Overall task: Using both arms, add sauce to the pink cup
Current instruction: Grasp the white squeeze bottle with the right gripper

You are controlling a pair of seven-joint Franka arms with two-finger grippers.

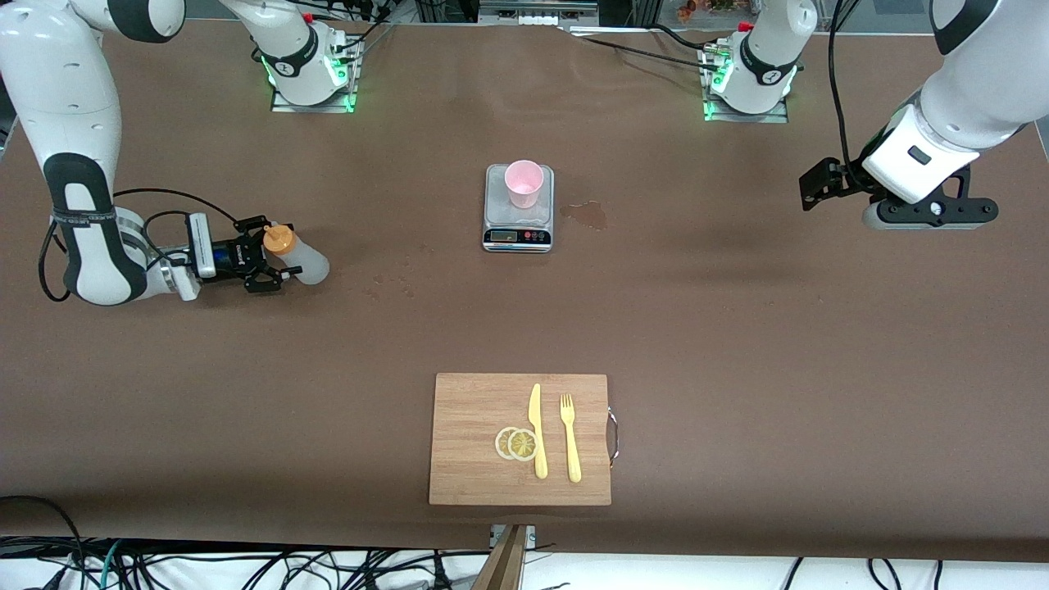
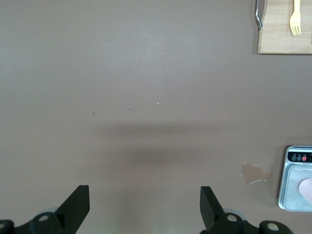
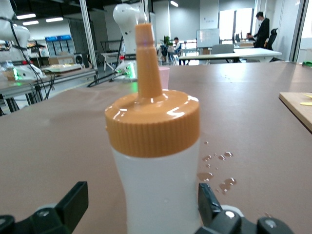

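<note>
Pink cup [image 1: 524,183] stands upright on a small scale [image 1: 518,232] mid-counter [image 1: 737,328]. A liquid stain [image 1: 587,215] lies just beside the scale toward the left arm's end; droplets [image 3: 217,173] spot the surface near the bottle. Nearer the front camera: wooden board [image 1: 471,442] carrying two lemon slices [image 1: 516,443], a yellow knife [image 1: 537,430] and fork [image 1: 569,437].

Right arm reaches low and level along the counter at its own end. Right pincer [image 1: 274,264] is spread wide, fingers flanking the sauce bottle [image 1: 299,258] without visibly pressing it. Bottle upright, long axis vertical, orange nozzle [image 3: 146,58] up.

Left arm waits, raised over bare counter at its end; left pincer [image 2: 145,204] fully open, empty, facing down.
</note>
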